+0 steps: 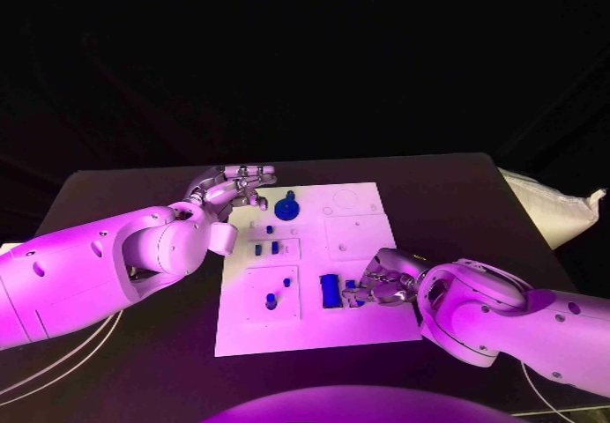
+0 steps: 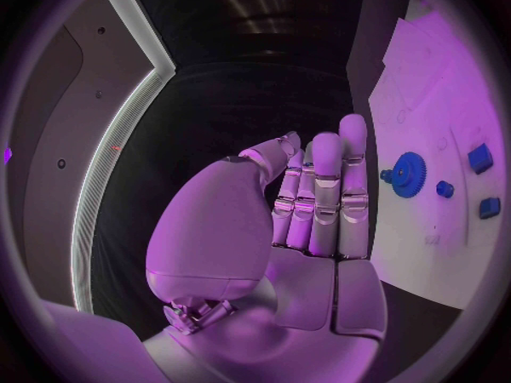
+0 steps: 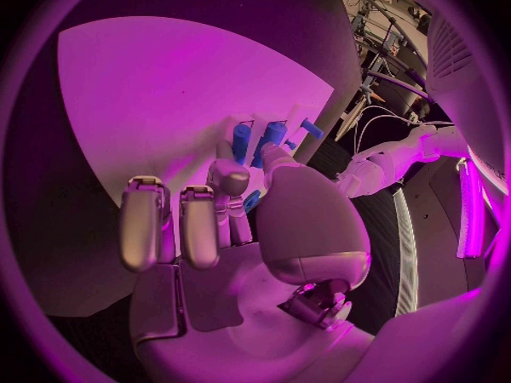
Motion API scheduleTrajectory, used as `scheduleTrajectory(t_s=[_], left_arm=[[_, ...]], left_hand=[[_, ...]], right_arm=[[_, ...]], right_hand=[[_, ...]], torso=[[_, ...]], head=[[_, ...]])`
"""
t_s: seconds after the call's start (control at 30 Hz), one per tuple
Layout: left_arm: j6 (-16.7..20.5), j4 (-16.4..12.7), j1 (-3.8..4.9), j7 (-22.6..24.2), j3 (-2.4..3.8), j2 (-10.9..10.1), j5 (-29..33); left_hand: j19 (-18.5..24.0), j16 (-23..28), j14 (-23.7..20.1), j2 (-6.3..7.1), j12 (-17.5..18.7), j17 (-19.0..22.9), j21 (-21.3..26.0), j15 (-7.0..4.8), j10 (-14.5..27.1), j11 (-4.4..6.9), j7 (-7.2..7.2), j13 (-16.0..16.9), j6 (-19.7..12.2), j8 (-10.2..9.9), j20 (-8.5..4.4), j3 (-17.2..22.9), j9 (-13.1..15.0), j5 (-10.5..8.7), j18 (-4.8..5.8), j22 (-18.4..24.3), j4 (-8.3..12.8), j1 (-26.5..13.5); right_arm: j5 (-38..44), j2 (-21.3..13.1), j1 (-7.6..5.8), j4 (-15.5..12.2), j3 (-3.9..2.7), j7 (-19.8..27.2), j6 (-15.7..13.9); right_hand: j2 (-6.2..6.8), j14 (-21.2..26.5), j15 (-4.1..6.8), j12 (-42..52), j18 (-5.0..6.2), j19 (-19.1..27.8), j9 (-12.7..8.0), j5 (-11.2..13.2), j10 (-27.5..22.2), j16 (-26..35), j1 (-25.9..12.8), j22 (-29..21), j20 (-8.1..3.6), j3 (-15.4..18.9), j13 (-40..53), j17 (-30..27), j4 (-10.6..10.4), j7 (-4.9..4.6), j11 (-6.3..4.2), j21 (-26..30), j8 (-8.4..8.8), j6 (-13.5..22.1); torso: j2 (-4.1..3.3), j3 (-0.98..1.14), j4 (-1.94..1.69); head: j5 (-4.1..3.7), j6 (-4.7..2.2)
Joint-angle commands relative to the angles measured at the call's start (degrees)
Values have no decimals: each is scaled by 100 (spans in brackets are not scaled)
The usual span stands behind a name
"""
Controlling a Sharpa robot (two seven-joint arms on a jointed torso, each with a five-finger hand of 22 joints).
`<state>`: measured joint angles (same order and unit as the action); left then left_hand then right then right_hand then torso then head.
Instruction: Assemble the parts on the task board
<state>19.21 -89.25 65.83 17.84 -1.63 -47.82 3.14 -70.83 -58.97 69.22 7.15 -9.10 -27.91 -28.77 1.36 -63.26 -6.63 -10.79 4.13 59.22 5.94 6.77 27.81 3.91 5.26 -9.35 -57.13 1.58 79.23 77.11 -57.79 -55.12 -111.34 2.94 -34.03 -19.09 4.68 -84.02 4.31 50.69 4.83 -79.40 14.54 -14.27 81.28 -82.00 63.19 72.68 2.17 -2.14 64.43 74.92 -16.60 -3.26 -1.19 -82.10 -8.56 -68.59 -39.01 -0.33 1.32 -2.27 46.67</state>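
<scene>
The white task board (image 1: 356, 225) lies in the middle of the black table. A round blue gear (image 1: 287, 209) (image 2: 405, 174) sits near its far left corner. My left hand (image 1: 236, 188) (image 2: 315, 197) hovers just left of the gear, fingers straight and holding nothing. Small blue parts (image 1: 264, 249) stand in the board's left panels. A long blue block (image 1: 331, 291) (image 3: 275, 136) lies near the front middle. My right hand (image 1: 384, 282) (image 3: 239, 197) is beside that block, low over the board, and holds nothing.
Bare black table (image 1: 152, 352) surrounds the board. A pale bag (image 1: 553, 207) lies off the table's right edge. White cables (image 1: 57, 357) hang under my left arm. More small blue parts (image 2: 480, 157) sit on the board nearer than the gear.
</scene>
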Motion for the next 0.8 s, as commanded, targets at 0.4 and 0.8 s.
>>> scheduleTrajectory(t_s=[0.4, 0.8], left_arm=[[-107, -1, 1, 8, 3, 15, -24], [-115, 17, -1, 2, 2, 32, -24]], left_hand=[[32, 1, -39, -23, -26, 5, 34, -2, 29, 3, -1, -8, -32, 25, 7, -10, 3, 23, -106, 8, 8, 31], [32, 1, -39, -23, -26, 5, 34, -2, 29, 3, -1, -8, -32, 25, 7, -10, 3, 23, -106, 8, 8, 31]], right_arm=[[261, -253, -12, -176, -20, 178, 226], [276, -227, -20, -86, -22, 393, 696]], right_hand=[[-98, -359, 47, -23, -101, -11, 10, -202, 26, -19, 156, 8, -43, 152, 6, 122, 51, 16, -2, -20, 24, -28], [-142, -354, 39, -117, -99, -1, 21, 264, 6, 0, 793, 4, -36, 379, 6, 104, 341, 0, 9, -7, 45, -12]], torso=[[-3, 3, 3], [-2, 1, -7]], head=[[0, -59], [-1, -44]])
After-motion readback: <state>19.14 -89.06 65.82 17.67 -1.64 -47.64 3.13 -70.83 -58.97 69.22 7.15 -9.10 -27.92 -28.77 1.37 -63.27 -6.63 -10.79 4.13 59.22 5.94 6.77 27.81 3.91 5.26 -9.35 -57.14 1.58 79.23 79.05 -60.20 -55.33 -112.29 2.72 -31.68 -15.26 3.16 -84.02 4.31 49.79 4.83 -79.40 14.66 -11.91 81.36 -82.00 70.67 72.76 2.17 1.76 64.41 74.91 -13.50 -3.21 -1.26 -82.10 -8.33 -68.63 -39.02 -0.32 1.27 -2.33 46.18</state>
